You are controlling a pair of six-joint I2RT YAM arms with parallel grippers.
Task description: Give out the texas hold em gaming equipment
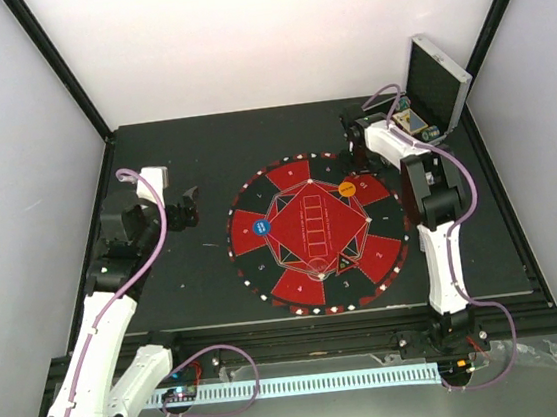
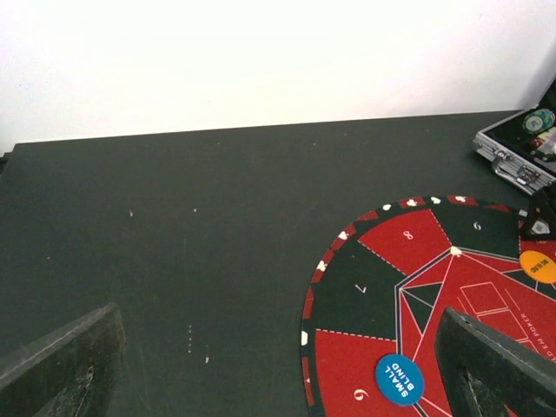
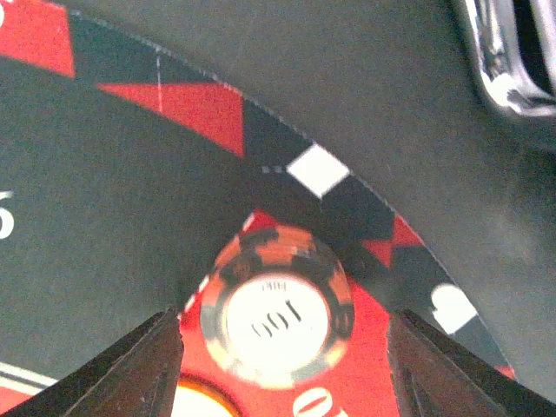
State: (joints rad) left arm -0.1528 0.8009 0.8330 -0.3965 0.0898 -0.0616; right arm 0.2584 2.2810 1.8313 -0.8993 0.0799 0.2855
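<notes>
We see an orange-and-black chip (image 3: 276,304) with a white face marked 100 sitting on the round mat (image 1: 286,182), on a red patch just inside the mat's checkered rim. The right gripper (image 3: 282,347) straddles it with its fingers (image 3: 143,369) parted and a gap on both sides (no grip on the chip). The orange disc (image 1: 346,189) lies on the mat just beside it, the blue disc (image 1: 263,225) on the mat's left part and the black triangle (image 1: 346,259) near its front. The left gripper (image 2: 278,317) hangs wide open off the mat's left edge, holding nothing. The metal case (image 1: 439,74) stands open beyond the mat's far right.
</notes>
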